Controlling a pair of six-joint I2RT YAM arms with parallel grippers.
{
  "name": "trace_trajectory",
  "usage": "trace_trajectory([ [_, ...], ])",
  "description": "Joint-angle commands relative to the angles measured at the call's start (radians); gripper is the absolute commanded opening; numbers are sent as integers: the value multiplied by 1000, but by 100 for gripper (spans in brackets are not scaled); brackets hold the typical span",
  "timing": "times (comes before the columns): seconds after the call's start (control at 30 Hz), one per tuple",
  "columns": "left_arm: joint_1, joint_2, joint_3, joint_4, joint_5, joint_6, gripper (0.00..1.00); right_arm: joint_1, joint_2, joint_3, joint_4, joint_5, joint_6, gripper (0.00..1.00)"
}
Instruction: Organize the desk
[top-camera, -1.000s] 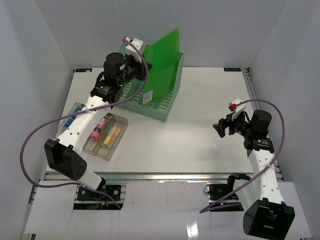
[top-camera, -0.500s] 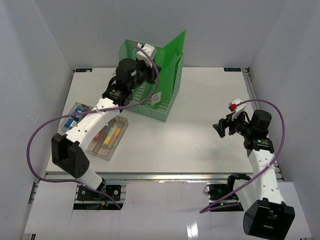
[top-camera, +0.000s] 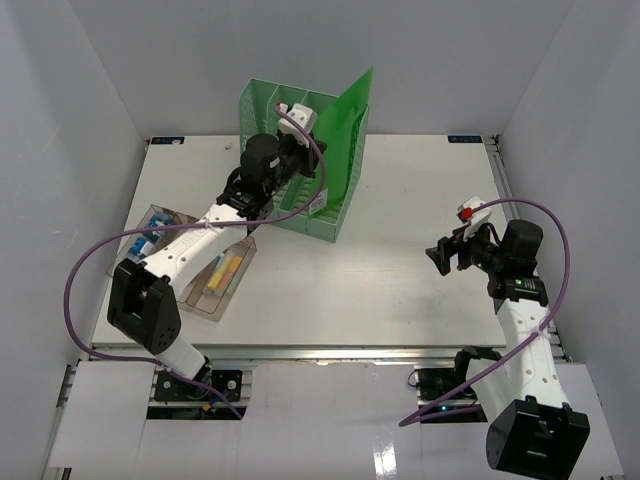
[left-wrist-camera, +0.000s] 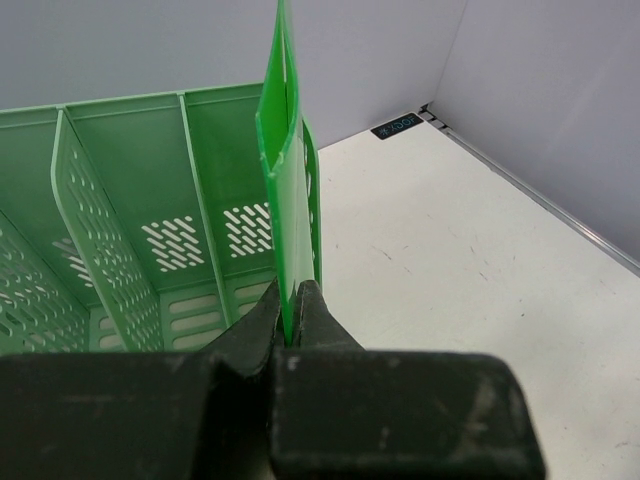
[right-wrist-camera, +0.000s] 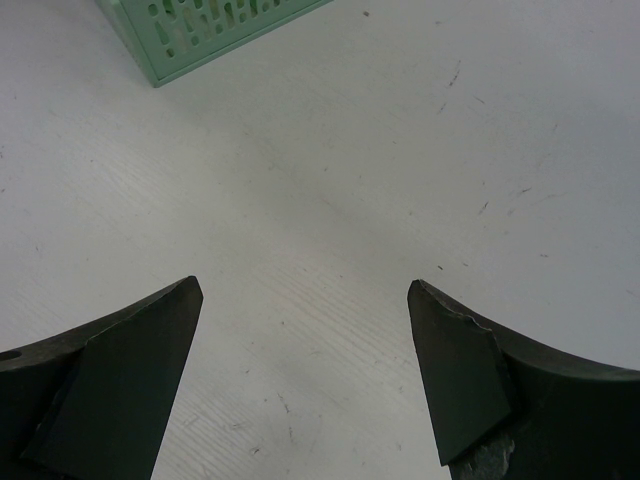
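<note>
The desk (top-camera: 400, 270) is a wide white tabletop. A mint-green file rack (top-camera: 262, 104) stands at the back centre. My left gripper (top-camera: 318, 172) is shut on the near edge of a bright green folder (top-camera: 345, 125), which stands upright at the rack's right-hand slot. In the left wrist view the jaws (left-wrist-camera: 290, 300) pinch the folder's thin edge (left-wrist-camera: 280, 150), with the rack's dividers (left-wrist-camera: 120, 180) to the left and the desk (left-wrist-camera: 450, 260) to the right. My right gripper (top-camera: 440, 258) is open and empty above bare desk (right-wrist-camera: 350, 150), its fingertips wide apart (right-wrist-camera: 303, 288).
A clear plastic tray (top-camera: 243, 262) with pink and yellow pens lies at the front left, partly under my left arm. Another clear tray (top-camera: 150, 215) with blue items lies beside it. White walls enclose the desk. The rack's corner (right-wrist-camera: 200, 30) shows in the right wrist view.
My left arm has reached further right and down with the folder. The folder has gone from leaning over the rack to standing upright at its right side. The right arm has not moved.
</note>
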Motion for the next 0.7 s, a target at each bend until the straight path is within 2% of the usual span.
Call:
trace_trajectory([
  [0.0,-12,-4,9,96,14,-29,0,-5,-3,-4,34,-18,-6,90],
  [0.43,-12,-39,-102,237,-53,-66,0,-7,-7,-3,31,-26,-7,90],
  [0.67,-12,-36,-152,266,-45,-68,0,-7,-5,-3,30,-26,-8,90],
])
